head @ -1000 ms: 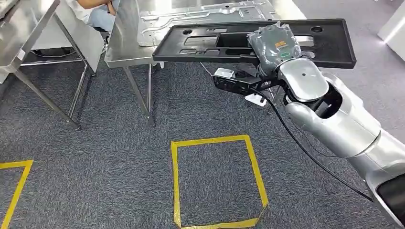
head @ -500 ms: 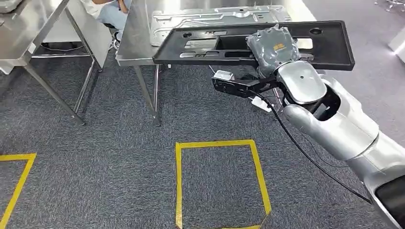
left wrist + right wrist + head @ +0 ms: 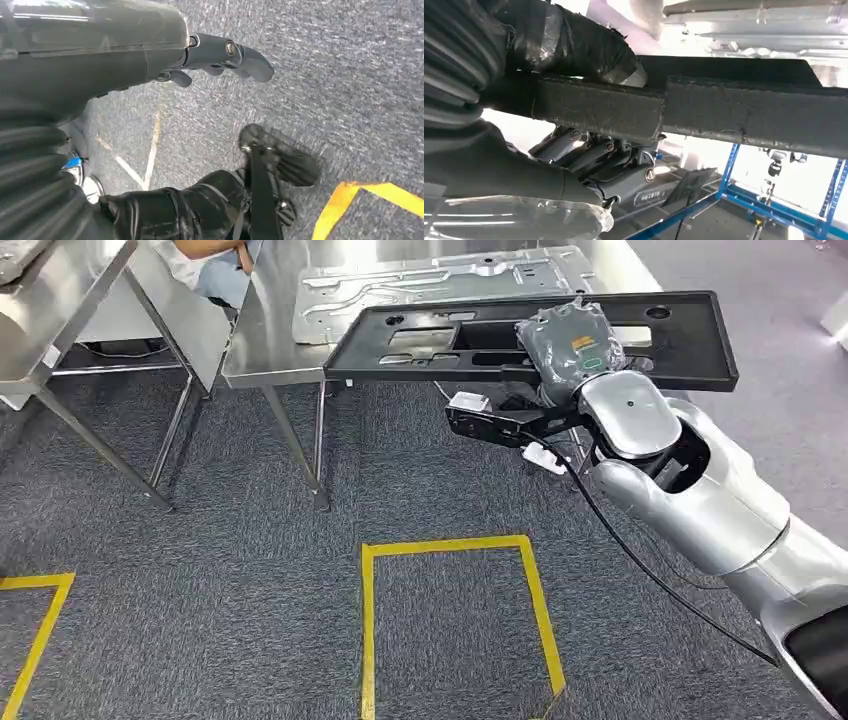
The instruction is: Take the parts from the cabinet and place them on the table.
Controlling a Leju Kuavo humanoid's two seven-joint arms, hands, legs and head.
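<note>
A long black plastic panel (image 3: pixel 420 340) with cut-outs is held level in the air by my right hand (image 3: pixel 570 340), which grips it near its middle. The panel hangs over the near edge of a steel table (image 3: pixel 260 350), where a flat silver sheet-metal part (image 3: pixel 430 280) lies. In the right wrist view the thumb lies across the panel's thick edge (image 3: pixel 734 115) and the dark fingers (image 3: pixel 589 160) press on its other face. My left hand (image 3: pixel 210 55) hangs at my side above the grey carpet, fingers spread, holding nothing.
A second steel table (image 3: pixel 50 310) stands at the left, its legs reaching onto the carpet. A person (image 3: pixel 215 260) sits behind the tables. Yellow tape squares (image 3: pixel 450 545) mark the floor in front of me. A black cable runs along my right arm.
The whole view has shifted a little, so the camera moved. My right hand still grips the black panel at the table's near edge, at about the same height.
</note>
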